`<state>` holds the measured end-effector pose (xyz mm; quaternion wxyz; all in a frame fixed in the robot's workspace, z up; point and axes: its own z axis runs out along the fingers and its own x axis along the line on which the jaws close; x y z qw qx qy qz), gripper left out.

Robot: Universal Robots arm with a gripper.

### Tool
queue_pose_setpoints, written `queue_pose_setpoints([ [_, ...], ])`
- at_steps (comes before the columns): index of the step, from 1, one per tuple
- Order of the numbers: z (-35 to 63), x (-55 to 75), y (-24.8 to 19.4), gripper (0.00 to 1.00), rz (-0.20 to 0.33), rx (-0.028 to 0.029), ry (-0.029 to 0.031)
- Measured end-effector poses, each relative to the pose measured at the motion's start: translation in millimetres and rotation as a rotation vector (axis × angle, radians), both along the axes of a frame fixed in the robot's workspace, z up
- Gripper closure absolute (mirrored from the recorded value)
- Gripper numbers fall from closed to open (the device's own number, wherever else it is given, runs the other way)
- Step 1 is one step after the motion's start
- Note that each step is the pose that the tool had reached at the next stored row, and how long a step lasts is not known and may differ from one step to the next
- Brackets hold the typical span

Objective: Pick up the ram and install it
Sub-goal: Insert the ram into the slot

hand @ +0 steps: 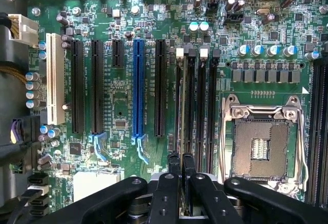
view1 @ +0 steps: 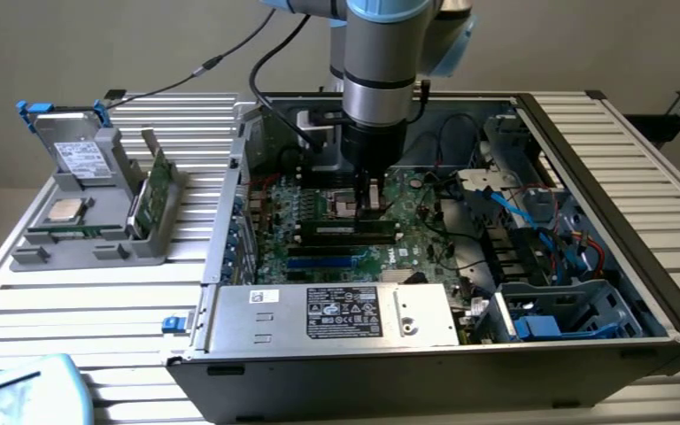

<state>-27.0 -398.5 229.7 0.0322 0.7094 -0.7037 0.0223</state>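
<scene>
Metal slatted surface (view1: 104, 301) carries open case (view1: 659, 266). Arm (view1: 382, 53) reaches down into it over green motherboard (view1: 423, 226). Grey tray (view1: 92, 252) at 9 o'clock of case, exterior view. Jaws clenched on top edge of ram (view1: 337, 229), upright at a slot, 12 o'clock of PSU (view1: 334, 310).

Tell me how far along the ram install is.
Done: the ram is picked up and inside the case. In hand: the gripper is shut on it, holding it edge-on along the memory slots beside the empty CPU socket. Left: seating it fully and letting go; how deep it sits cannot be told.
</scene>
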Motion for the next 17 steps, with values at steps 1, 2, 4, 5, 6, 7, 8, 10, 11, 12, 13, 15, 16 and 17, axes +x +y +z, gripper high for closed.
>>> queue_pose_setpoints([
  [1, -0.1, 0.0, 0.0, 0.87, 0.000, -0.0007, 0.0000],
  [2, -0.2, 0.0, 0.0, 0.87, 0.000, -0.0013, 0.0000],
  [4, -0.4, 0.0, -0.1, 0.87, 0.000, -0.0021, 0.0000],
  [5, -0.5, 0.0, 0.0, 0.87, 0.000, -0.0022, -0.0001],
  [6, -0.8, 0.0, 0.0, 0.87, 0.000, -0.0022, -0.0005],
  [7, -1.2, 0.0, 0.0, 0.87, 0.000, -0.0024, -0.0011],
  [8, -1.5, 0.0, 0.0, 0.87, 0.000, -0.0027, -0.0018],
  [10, -1.7, 0.0, -0.1, 0.87, 0.000, -0.0038, -0.0029],
  [11, -1.7, 0.0, -0.1, 0.87, 0.000, -0.0042, -0.0029],
  [12, -1.8, -0.1, -0.1, 0.87, 0.000, -0.0042, -0.0031],
  [13, -1.9, -0.5, 0.0, 0.87, 0.000, -0.0043, -0.0035],
  [15, -1.9, -1.1, 0.0, 0.87, 0.000, -0.0049, -0.0042],
  [16, -1.9, -1.5, 0.0, 0.87, 0.000, -0.0052, -0.0048],
  [17, -1.9, -1.8, 0.0, 0.87, 0.000, -0.0057, -0.0052],
])
